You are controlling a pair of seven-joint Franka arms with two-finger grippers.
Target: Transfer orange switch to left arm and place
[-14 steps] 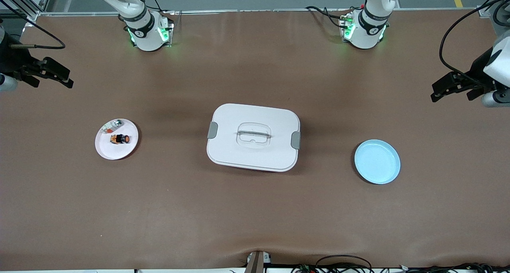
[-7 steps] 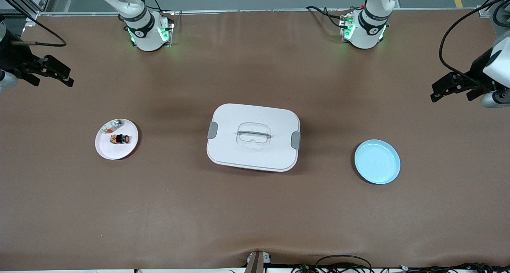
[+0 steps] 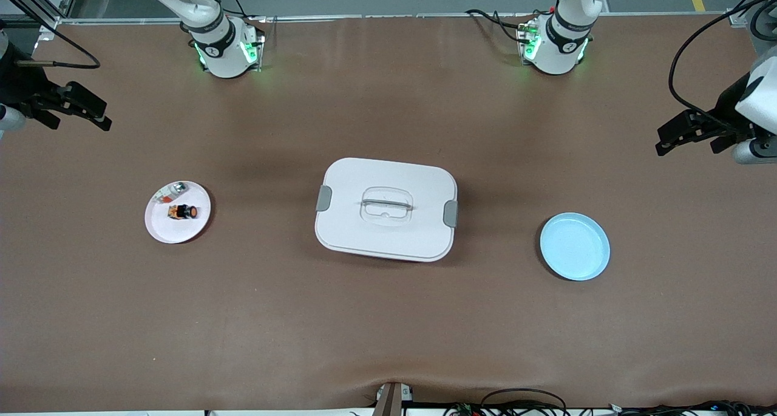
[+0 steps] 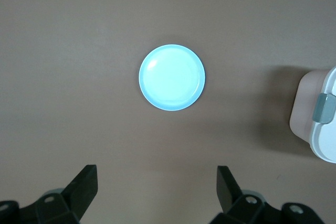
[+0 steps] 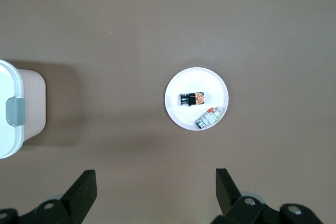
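On the bench: one box (image 3: 386,209) mid-frame, two plates, pink (image 3: 162,228) holding one orange switch (image 3: 183,211). Left tool (image 4: 155,190) and right tool (image 5: 153,189) both open, empty, at frame edges.

Both wrist views cut the box (image 4: 321,116) off at the edge — one end, with two corners and one grey latch (image 5: 14,112), was all that showed. The switch (image 5: 191,98) bore markings too small to read. The silvery item (image 3: 170,192) beside it was too small to identify. Each gripper's body ran off its wrist view — only the fingers (image 4: 84,184) showed.
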